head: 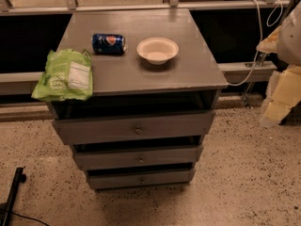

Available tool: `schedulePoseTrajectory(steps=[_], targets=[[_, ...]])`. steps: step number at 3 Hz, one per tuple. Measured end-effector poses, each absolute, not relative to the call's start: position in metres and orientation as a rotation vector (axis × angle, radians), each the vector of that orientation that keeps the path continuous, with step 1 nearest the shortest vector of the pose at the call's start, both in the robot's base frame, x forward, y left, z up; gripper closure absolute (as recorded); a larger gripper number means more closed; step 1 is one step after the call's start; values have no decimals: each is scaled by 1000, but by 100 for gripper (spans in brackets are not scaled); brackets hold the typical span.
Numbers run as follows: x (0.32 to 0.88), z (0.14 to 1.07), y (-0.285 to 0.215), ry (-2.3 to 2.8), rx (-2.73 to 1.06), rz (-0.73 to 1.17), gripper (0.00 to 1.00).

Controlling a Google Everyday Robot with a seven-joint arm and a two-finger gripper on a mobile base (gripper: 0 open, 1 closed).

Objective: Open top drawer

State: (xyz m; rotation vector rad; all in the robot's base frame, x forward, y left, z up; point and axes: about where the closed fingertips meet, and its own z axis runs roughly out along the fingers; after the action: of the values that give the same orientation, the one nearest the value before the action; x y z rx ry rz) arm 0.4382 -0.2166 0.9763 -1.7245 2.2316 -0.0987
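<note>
The top drawer [134, 127] is the widest grey front of three in the grey cabinet, with a small round metal knob [138, 130] at its centre. A dark gap shows between its upper edge and the cabinet top [188, 74]. Two narrower drawers [138, 158] sit below it, each with a dark gap above. My gripper [278, 95] is a pale yellowish shape at the right edge of the camera view. It is well to the right of the cabinet, higher than the cabinet top, and touches nothing.
On the cabinet top lie a green chip bag [66, 76] hanging over the left front corner, a blue soda can [108, 44] on its side and a white bowl [157, 50]. A white cable [256, 55] hangs at the right. A black pole [13, 192] stands on the speckled floor at lower left.
</note>
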Motion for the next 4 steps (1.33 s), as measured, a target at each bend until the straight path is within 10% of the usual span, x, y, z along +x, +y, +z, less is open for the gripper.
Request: schedulePoseTrajectory(steps=[4], targets=[[435,904,-165,1817,-1843,71,0]])
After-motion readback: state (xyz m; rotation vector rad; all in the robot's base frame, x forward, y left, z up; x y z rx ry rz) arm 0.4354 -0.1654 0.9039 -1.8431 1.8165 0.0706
